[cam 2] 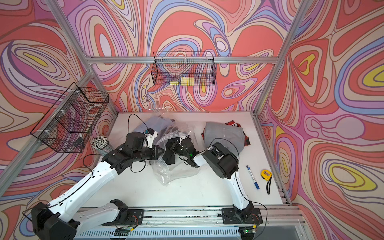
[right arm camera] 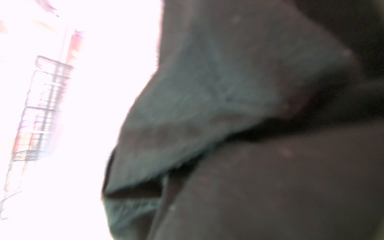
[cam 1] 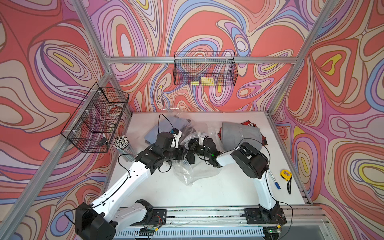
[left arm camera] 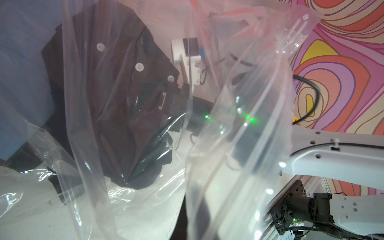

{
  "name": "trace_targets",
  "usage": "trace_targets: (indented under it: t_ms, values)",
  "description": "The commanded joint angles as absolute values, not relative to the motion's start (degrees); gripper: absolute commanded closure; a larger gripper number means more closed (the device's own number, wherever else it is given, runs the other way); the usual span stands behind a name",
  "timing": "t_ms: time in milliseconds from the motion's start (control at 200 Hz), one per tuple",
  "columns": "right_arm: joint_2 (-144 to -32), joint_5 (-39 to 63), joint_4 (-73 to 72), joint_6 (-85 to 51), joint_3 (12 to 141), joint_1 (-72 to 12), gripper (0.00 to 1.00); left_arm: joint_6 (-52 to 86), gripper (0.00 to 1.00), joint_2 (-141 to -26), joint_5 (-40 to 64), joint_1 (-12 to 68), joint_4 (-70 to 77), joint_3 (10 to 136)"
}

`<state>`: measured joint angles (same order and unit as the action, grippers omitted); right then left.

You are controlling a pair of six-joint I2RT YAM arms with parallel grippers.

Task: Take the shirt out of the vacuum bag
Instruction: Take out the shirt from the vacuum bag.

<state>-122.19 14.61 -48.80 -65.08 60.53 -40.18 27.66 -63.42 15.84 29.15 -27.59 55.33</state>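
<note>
The vacuum bag (cam 1: 187, 176) (cam 2: 164, 174) lies crumpled and open mid-table, a clear crinkly sheet that fills the left wrist view (left arm camera: 239, 145). Inside it sits the shirt (cam 1: 190, 159) (cam 2: 170, 159), dark with white buttons (left arm camera: 116, 108). My left gripper (cam 1: 185, 152) (cam 2: 162, 151) is shut on a fold of the bag's plastic at its left side. My right gripper (cam 1: 191, 146) (cam 2: 172, 145) reaches into the bag from the right and is shut on the shirt's button edge (left arm camera: 174, 99). Blurred dark cloth (right arm camera: 249, 166) covers the right wrist view, hiding the jaws.
A folded grey garment (cam 1: 239, 133) rests on red plaid cloth at the back right. Blue-grey cloth (cam 1: 164, 128) lies behind the left wrist. A cup of white sticks (cam 1: 122, 143) stands at the left edge. A blue marker (cam 1: 275, 180) and yellow tape measure (cam 1: 286, 174) lie at the right.
</note>
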Motion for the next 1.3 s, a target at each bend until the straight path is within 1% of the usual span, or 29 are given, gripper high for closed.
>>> trace_targets:
  t_ms: [0,150,295,421,601,636,656,701,726,741,761,781,811,821,831,866,871,881,886,896,967,1062,1177,1292]
  values:
    - [-113.9,13.0,-47.0,-60.9,57.0,-39.9,1.0,27.3,1.0,-62.3,14.8,28.8,-27.8,54.7]
    - [-107.7,11.3,-46.0,-59.4,51.0,-39.7,1.0,27.3,1.0,-62.2,14.7,28.8,-27.8,54.7]
    - [-108.5,11.4,-48.4,-60.3,48.5,-39.6,1.0,27.3,1.0,-62.1,14.7,28.7,-27.6,54.7]
    - [-113.8,14.9,-49.1,-62.0,53.2,-39.6,1.0,27.3,1.0,-62.2,14.7,28.8,-27.8,54.7]
    - [-119.4,17.0,-48.0,-62.0,61.0,-39.8,1.0,27.2,1.0,-61.9,14.1,28.8,-27.9,54.7]
    - [-120.3,17.6,-46.8,-61.8,62.7,-39.7,0.93,27.2,1.0,-61.9,14.1,28.7,-27.9,54.6]
    - [-120.8,17.7,-45.8,-61.8,63.6,-39.8,0.86,27.2,1.0,-61.9,14.1,28.8,-27.8,54.6]
    - [-121.7,17.8,-44.1,-61.6,65.1,-39.7,0.65,27.2,1.0,-62.0,14.3,28.8,-27.9,54.7]
    - [-122.4,18.0,-43.1,-61.5,66.0,-39.7,0.57,27.2,1.0,-62.0,14.3,28.7,-27.9,54.7]
    - [-122.7,18.3,-42.3,-61.5,66.4,-39.7,0.53,27.2,1.0,-62.1,14.3,28.8,-27.9,54.7]
    - [-123.1,18.5,-41.2,-61.6,67.0,-39.7,0.51,27.2,1.0,-62.1,14.4,28.7,-27.9,54.7]
    - [-123.5,18.3,-40.3,-61.6,67.3,-39.6,0.46,27.2,1.0,-62.1,14.4,28.8,-27.9,54.7]
    - [-123.7,17.8,-39.4,-61.7,67.2,-39.6,0.41,27.2,1.0,-62.1,14.5,28.8,-27.9,54.7]
    - [-123.7,17.8,-39.3,-61.8,67.1,-39.6,0.35,27.2,1.0,-62.1,14.5,28.8,-28.0,54.7]
    - [-123.9,17.7,-39.1,-62.0,66.9,-39.6,0.32,27.2,1.0,-62.1,14.4,28.8,-27.9,54.7]
    - [-123.7,17.4,-39.0,-62.7,66.0,-39.6,0.28,27.2,1.0,-62.0,14.4,28.7,-27.9,54.7]
    - [-123.7,17.2,-39.0,-62.8,65.8,-39.6,0.24,27.2,1.0,-62.0,14.4,28.7,-28.0,54.7]
    - [-123.5,16.9,-39.0,-62.9,65.5,-39.6,0.1,27.2,1.0,-61.9,14.3,28.7,-28.0,54.7]
    - [-123.4,16.7,-39.0,-63.0,65.2,-39.6,0.06,27.2,1.0,-62.0,14.3,28.8,-28.0,54.7]
    - [-123.2,16.3,-39.0,-63.2,64.7,-39.6,0.03,27.2,1.0,-61.9,14.4,28.8,-28.0,54.7]
    - [-121.1,14.9,-37.6,-63.4,62.6,-39.6,0.02,27.2,1.0,-61.8,14.5,28.7,-27.9,54.7]
    - [-118.0,13.5,-31.3,-62.4,62.9,-39.7,0.02,27.2,1.0,-62.0,14.8,28.8,-27.8,54.7]
    - [-115.1,10.6,-17.1,-59.5,67.2,-39.7,0.02,27.2,1.0,-62.1,14.9,28.8,-27.9,54.8]
    - [-112.4,6.6,-8.8,-57.0,69.1,-39.6,0.02,27.1,1.0,-61.8,14.4,28.8,-28.0,54.7]
